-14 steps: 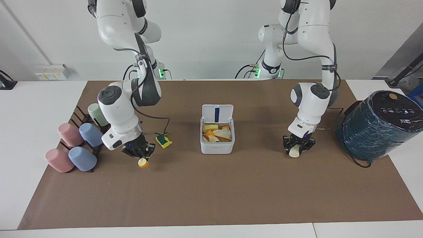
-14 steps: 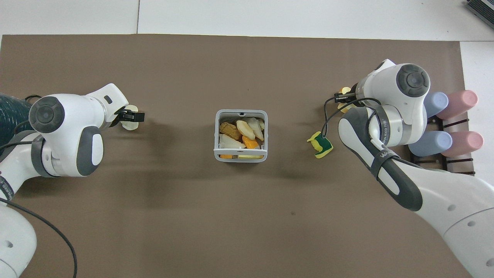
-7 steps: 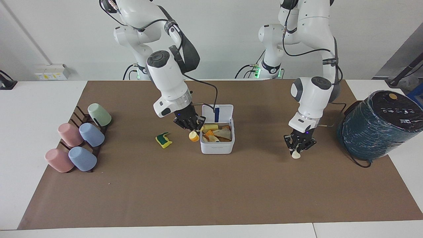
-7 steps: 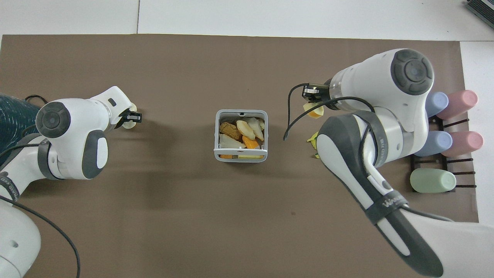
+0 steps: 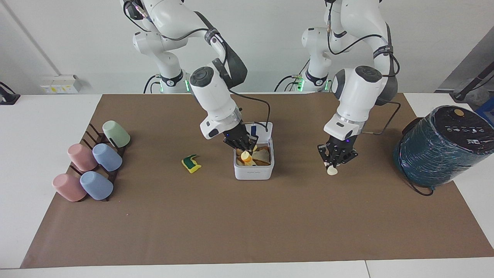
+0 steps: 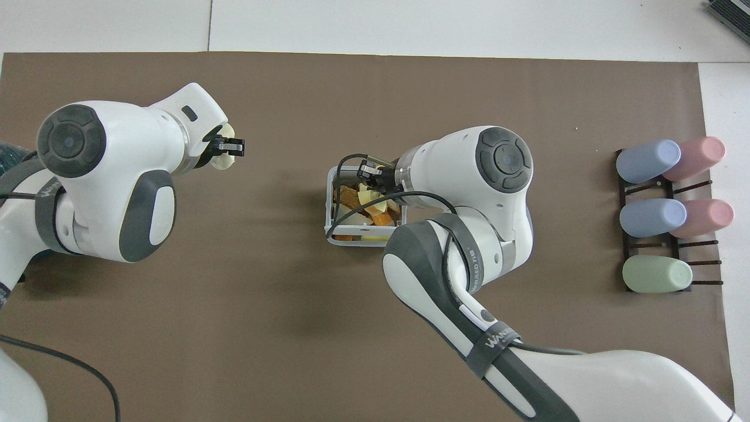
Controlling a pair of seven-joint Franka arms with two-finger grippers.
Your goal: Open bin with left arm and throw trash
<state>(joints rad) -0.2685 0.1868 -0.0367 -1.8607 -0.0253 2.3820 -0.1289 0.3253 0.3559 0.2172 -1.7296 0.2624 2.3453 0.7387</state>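
Lying on the brown paper-covered bench [image 5: 247, 216] at mid-frame, the white, round-cornered plastic bin [image 5: 253, 172] stands lid-up, heaped with soft scraps. Over it the right pincer [image 5: 244, 151] pinches a yellow, orange-edged scrap [image 5: 245, 156]; "WANJEED" reads on that arm's strap. Toward the frame's right, the left pincer [image 5: 334, 165] grips a cream-white lump [image 5: 331, 171].
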